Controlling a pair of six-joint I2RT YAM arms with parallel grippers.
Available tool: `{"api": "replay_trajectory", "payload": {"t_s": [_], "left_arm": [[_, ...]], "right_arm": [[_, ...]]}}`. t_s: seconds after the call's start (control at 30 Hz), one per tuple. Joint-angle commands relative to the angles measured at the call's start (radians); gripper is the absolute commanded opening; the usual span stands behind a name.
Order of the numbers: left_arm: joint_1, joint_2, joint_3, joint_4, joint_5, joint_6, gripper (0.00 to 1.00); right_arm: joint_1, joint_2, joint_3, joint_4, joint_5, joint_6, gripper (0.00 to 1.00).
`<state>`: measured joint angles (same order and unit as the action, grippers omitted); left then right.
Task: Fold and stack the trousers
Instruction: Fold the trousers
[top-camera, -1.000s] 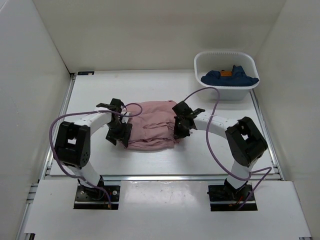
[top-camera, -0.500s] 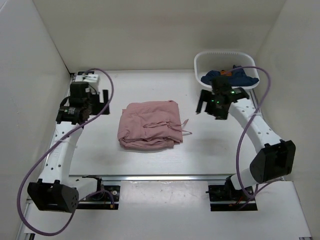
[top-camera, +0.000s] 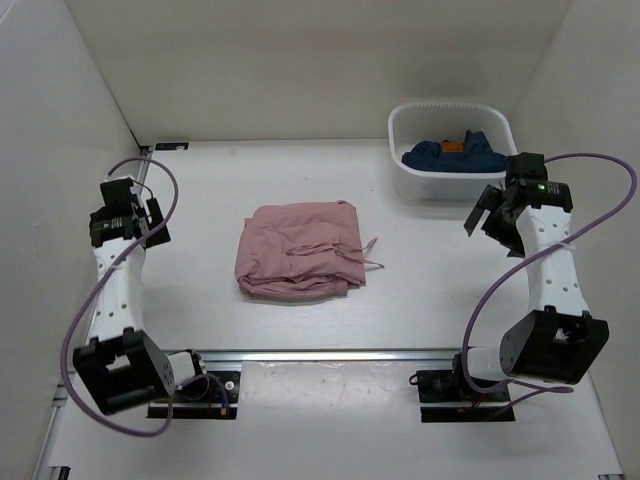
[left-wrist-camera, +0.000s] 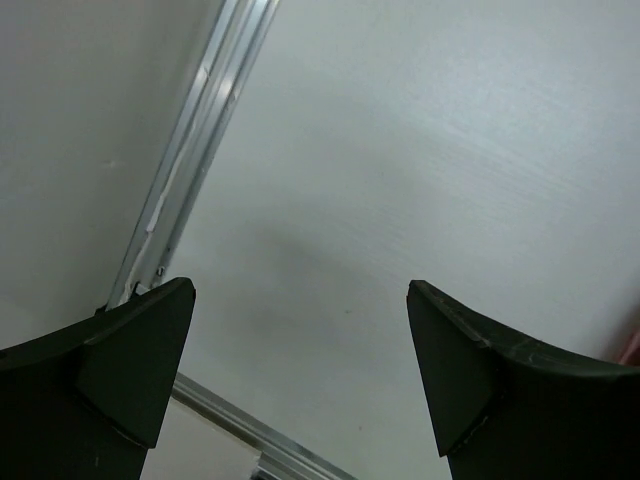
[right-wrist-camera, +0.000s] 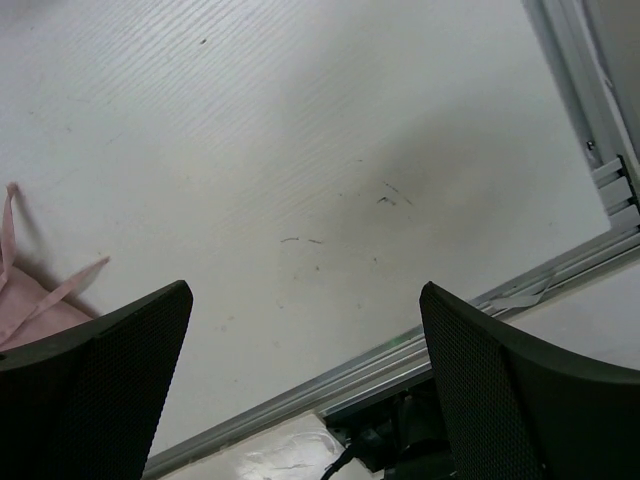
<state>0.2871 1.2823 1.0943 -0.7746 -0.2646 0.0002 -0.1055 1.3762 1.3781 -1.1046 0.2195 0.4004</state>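
Observation:
The dusty-pink trousers (top-camera: 297, 249) lie folded in a compact bundle at the middle of the table, with thin drawstrings trailing off the right side. A corner of them and two drawstring ends show at the left edge of the right wrist view (right-wrist-camera: 30, 300). My left gripper (top-camera: 142, 222) is open, far to the left by the table's left rail, nothing between its fingers (left-wrist-camera: 300, 375). At the right, just in front of the basket, my right gripper (top-camera: 484, 212) also stands open and empty (right-wrist-camera: 305, 385). Neither gripper touches the trousers.
A white basket (top-camera: 405, 172) at the back right holds a dark blue garment (top-camera: 455, 157) with an orange tag. An aluminium rail (left-wrist-camera: 195, 140) runs along the table's left edge, another (right-wrist-camera: 400, 355) along the front. White walls enclose the table on three sides.
Both grippers let go of the folded trousers and opened. The left arm swung out to the left rail, the right arm out toward the basket. The trousers stay where they were.

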Motion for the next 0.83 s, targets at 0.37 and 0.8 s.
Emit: {"api": "replay_trajectory", "payload": {"t_s": [0.37, 0.8], "left_arm": [[0.004, -0.165, -0.01, 0.009, -0.055, 0.0, 1.0], [0.004, -0.281, -0.039, -0.074, -0.039, 0.0, 1.0]], "right_arm": [[-0.016, -0.017, 0.029, -0.003, -0.032, -0.072, 0.99], [-0.016, -0.101, -0.043, 0.015, -0.097, -0.081, 0.99]]}}
